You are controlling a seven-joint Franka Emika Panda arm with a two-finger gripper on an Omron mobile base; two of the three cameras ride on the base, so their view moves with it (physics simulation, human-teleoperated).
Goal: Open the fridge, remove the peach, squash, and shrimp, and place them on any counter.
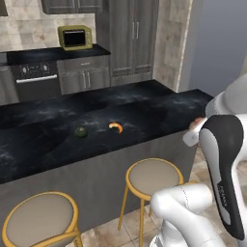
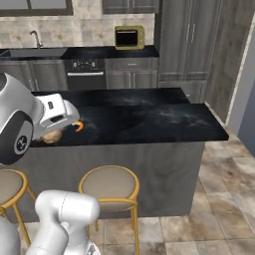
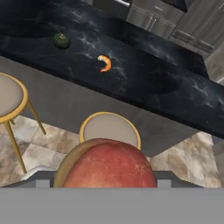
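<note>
1. Overall, the counter [image 1: 144,103] is a long black slab with broad bare surface right of the items; its near edge overhangs two yellow-framed stools [image 1: 153,176].
2. Squash [image 1: 81,131] and shrimp [image 1: 116,127] lie near each other, apart, set back from the near edge.
3. Gripper [image 3: 105,183]: jaws stand wide, clamped on the peach [image 3: 107,168], which sits against the hand, held in open air over a stool, short of the counter's front edge.
</note>
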